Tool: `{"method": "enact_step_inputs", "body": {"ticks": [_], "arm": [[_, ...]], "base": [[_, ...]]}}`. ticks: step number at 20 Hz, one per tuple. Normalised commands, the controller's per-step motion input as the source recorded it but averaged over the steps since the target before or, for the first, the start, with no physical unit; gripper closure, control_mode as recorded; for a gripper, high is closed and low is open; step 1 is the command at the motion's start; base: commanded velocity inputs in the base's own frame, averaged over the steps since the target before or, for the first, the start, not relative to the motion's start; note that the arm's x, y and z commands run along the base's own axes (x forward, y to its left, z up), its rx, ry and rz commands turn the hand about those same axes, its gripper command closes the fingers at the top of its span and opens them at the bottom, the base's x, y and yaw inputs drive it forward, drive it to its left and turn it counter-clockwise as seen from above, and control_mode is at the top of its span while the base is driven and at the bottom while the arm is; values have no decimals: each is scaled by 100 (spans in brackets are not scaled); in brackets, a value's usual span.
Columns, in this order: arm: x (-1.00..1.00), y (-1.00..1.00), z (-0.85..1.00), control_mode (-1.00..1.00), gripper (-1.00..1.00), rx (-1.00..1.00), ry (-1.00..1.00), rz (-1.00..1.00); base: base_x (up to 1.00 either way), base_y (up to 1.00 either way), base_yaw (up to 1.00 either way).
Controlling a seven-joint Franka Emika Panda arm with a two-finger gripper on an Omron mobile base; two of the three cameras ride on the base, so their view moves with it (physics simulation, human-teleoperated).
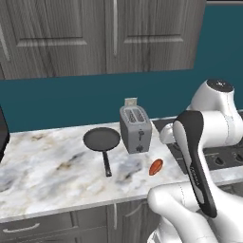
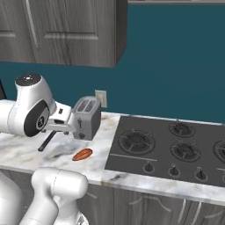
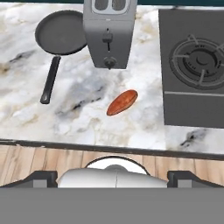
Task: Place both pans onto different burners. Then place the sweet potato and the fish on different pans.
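With the gripper's (image 3: 113,178) jaws open, the round black frying pan (image 1: 102,139) could be knocked against the grey metal toaster (image 1: 135,128) just beside it when grasped by its thin handle.

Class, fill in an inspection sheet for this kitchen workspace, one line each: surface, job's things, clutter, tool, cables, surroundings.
Surface: marble counter, cooktop set in at its right.
Job's things: one pan on the counter left of the toaster, no food in it; red-orange sweet potato on the counter in front of the toaster; burners bare.
Clutter: toaster.
Tool: fingertips at the hand view's bottom corners, apart, holding nothing.
Cables: nothing seen.
Surroundings: teal wall, wood cabinets, wall outlet.
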Motion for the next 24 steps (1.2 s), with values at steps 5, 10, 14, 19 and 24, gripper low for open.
{"method": "enact_step_inputs", "body": {"ticks": [5, 10, 14, 19, 24], "arm": [[0, 0, 0, 100, -100, 0, 0, 0], [3, 7, -2, -100, -100, 0, 0, 0], [16, 35, -11, -100, -100, 0, 0, 0], [12, 56, -1, -100, -100, 0, -2, 2], [16, 56, 0, -100, -100, 2, -6, 1]], "base": [[39, 19, 0], [20, 20, 0], [0, 0, 0], [0, 0, 0], [0, 0, 0]]}}
